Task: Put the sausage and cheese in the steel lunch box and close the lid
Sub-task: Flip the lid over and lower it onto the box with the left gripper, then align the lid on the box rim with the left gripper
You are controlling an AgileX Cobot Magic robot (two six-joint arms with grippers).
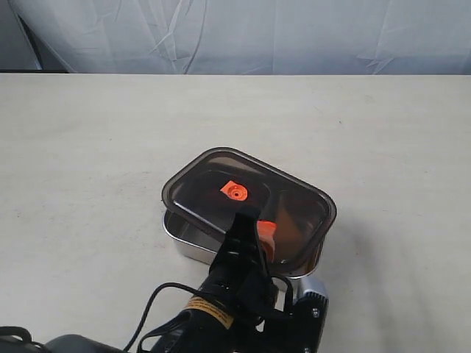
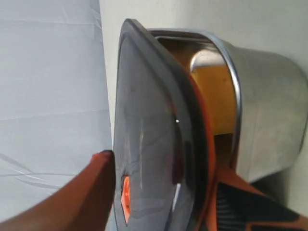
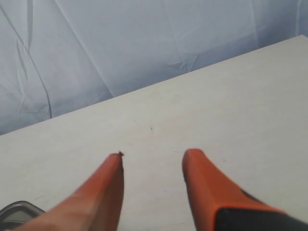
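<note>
Soft, even, fairly bright light fills the exterior view. The shiny rounded stainless steel lunch box (image 1: pixel 189 247) throws only a faint shadow onto the pale matte table (image 1: pixel 88 147), toward that view's right. In the left wrist view the dark smoky translucent lid (image 2: pixel 149 144) is blurred (it sits very near the lens), and glare streaks the steel rim. The orange-tipped right gripper (image 3: pixel 151 168) looks soft-edged too.

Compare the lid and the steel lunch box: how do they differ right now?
The lid is dark and translucent; the steel lunch box is shiny metal. The lid sits tilted, one edge raised off the rim; the steel lunch box lies flat on the table. Both are rounded rectangles.
</note>
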